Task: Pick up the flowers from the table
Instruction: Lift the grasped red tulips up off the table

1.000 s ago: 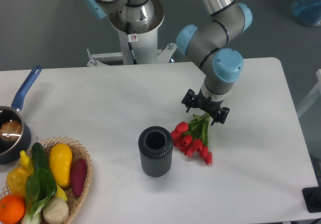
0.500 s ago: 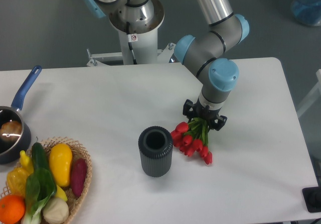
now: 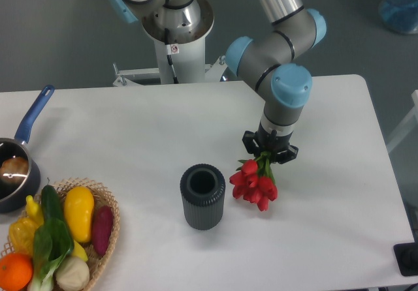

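A: Biggest thing?
B: White table [image 3: 117, 128], then the basket of vegetables and fruit.
A: Gripper?
B: Gripper [image 3: 269, 153] clamped on the stems of the red tulips [image 3: 255, 183], buds hanging just right of the cylinder.

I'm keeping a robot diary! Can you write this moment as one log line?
step: lifting | tool: shut on flowers' stems | flowers: buds hanging down, beside dark cup | table: basket untouched
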Robot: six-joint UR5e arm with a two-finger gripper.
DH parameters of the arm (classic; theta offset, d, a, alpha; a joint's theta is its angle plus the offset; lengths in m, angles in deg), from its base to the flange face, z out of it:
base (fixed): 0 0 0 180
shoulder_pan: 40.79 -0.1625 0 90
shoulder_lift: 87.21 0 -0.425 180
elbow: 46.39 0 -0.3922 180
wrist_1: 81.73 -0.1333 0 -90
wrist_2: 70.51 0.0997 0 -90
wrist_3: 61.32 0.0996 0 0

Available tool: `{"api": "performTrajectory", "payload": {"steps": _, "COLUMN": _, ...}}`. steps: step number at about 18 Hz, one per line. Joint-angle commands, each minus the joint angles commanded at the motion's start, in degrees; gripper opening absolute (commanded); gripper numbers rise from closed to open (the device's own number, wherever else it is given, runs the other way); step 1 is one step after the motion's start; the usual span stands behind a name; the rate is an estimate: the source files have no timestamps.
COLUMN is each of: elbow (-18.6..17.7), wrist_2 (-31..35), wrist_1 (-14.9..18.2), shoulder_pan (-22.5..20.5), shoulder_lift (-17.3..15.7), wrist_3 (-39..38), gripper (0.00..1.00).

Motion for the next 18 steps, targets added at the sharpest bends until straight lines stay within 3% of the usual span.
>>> {"api": "performTrajectory", "payload": {"steps": 12, "elbow": 9.50, "wrist_2": -1.32, "wrist_1": 3.95, "shoulder_pan": -0.70, "shoulder_lift": -1.67, "wrist_3": 0.79, "gripper": 0.00}}
{"api": "performTrajectory", "payload": {"steps": 16, "elbow": 11.00, "wrist_2": -1.05, "wrist_1": 9.22, "shoulder_pan": -1.49, "shoulder_lift": -2.82, "wrist_3": 6.93, "gripper": 0.00}}
{"api": "performTrajectory", "payload": {"steps": 18, "elbow": 11.00, "wrist_2": -0.97, "wrist_1": 9.76, "shoulder_pan": -1.93, "shoulder_lift": -3.61, "wrist_3": 7.65, "gripper": 0.00}}
